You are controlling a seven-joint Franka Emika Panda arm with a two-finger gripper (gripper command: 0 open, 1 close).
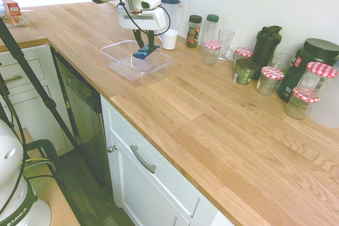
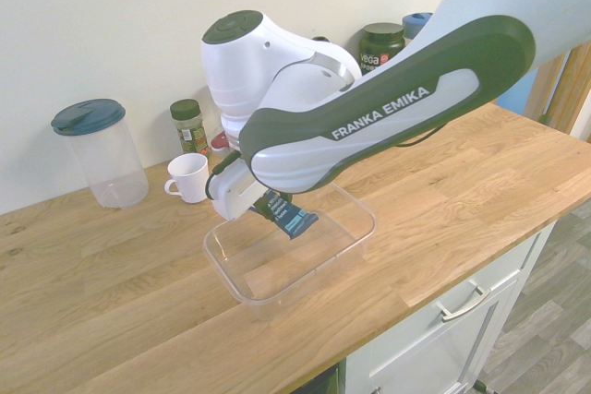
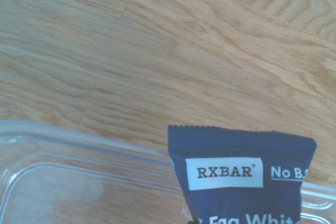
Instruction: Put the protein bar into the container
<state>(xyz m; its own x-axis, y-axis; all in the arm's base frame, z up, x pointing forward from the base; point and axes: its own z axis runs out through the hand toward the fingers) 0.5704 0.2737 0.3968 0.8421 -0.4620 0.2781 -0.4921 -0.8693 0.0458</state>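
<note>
The dark-blue protein bar (image 1: 144,52) hangs tilted over the middle of the clear plastic container (image 1: 117,57), and my gripper (image 1: 144,45) is shut on its upper end. From the other side, the protein bar (image 2: 294,220) sits inside the container's (image 2: 343,240) outline, well above its floor. Up close, the wrist view shows the protein bar (image 3: 239,178) with white print, over the container's rim (image 3: 79,139) and the wood beyond.
A white mug (image 1: 169,39) and a clear pitcher with a blue lid (image 2: 99,151) stand behind the container. Spice bottles (image 1: 194,30), a glass (image 1: 225,43) and several red-checked jars (image 1: 271,80) line the wall. The counter's front edge (image 1: 106,96) runs close by the container.
</note>
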